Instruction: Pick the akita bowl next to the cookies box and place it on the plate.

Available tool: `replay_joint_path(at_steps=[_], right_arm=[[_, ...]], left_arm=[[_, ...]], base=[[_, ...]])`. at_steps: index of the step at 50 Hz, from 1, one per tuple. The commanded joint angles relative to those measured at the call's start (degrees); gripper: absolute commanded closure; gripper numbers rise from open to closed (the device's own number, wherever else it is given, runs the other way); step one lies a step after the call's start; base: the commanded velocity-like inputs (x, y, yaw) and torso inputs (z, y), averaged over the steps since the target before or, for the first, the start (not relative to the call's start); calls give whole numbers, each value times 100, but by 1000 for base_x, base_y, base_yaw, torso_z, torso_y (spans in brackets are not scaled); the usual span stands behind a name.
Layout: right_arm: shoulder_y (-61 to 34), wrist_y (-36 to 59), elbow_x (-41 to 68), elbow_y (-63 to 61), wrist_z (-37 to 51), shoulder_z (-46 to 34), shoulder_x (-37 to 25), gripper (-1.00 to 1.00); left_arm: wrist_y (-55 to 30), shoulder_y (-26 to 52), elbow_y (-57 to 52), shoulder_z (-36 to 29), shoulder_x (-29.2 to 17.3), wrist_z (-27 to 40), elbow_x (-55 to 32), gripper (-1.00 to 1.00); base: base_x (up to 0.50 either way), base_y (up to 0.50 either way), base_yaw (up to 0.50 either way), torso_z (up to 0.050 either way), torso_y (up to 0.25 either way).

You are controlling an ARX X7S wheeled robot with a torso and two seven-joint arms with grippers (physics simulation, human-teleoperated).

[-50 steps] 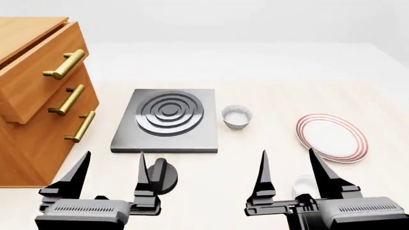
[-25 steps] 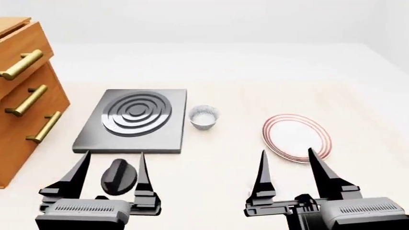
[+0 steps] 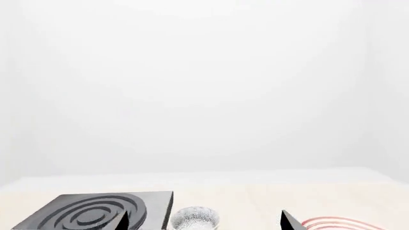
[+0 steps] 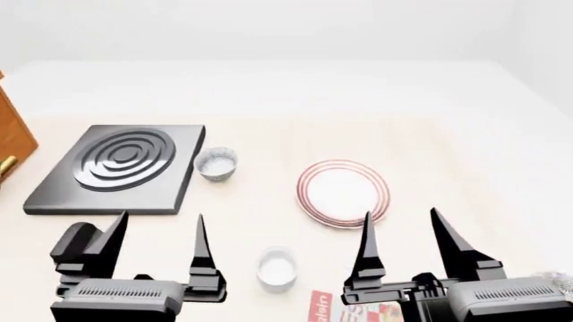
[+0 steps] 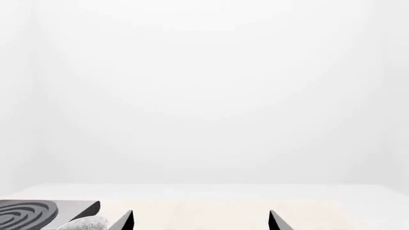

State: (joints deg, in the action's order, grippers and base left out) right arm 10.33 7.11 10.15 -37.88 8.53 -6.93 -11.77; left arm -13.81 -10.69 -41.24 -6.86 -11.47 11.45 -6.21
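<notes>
Two speckled bowls show in the head view. One akita bowl (image 4: 555, 281) peeks out at the right edge behind my right arm, close to the cookies box (image 4: 323, 307), of which only a red-and-white corner shows at the bottom. The other speckled bowl (image 4: 216, 163) (image 3: 193, 219) stands beside the black stove plate (image 4: 117, 168). The red-ringed plate (image 4: 343, 192) lies mid-table. My left gripper (image 4: 160, 216) and right gripper (image 4: 401, 213) both hover open and empty near the front of the table, apart from all of these.
A small plain white cup (image 4: 276, 268) stands between the two grippers. A black knob (image 4: 76, 241) sits behind the left fingers. A corner of the wooden drawer cabinet (image 4: 11, 144) shows at the far left. The pale table runs on to the back wall.
The head view has swung right: stove plate, bowl and plate slid left, the cabinet almost left the frame, and the cup, cookies box and second bowl came into view. Both grippers stay open.
</notes>
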Motion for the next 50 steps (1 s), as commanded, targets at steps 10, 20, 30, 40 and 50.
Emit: replay_joint_path(at_steps=[10,20,30,40,50], right_arm=[[19,-6,25,-34,85,-70,-77,-100],[-9,-10,66,-11,112,-76,-117,-100],[-12,-86,107,-10,147,-88,-127,-100],[-26,-35,114,8,192,-137,-170,-100],[-8,-140,166,5,258,-125,-235,-100]], left_arm=[[29,-8,-13,-95,-125,135,-69,-100],[-11,25,-27,-134,-186,220,-109,-100],[14,49,7,-134,-239,286,-175,-100],[18,52,9,-177,-295,342,-196,-100],[39,50,3,-209,-339,403,-211,-100]], base=[[0,-500,0,0,0],[0,-500,0,0,0],[0,-264,0,0,0],[0,-64,0,0,0],[0,-100,0,0,0]])
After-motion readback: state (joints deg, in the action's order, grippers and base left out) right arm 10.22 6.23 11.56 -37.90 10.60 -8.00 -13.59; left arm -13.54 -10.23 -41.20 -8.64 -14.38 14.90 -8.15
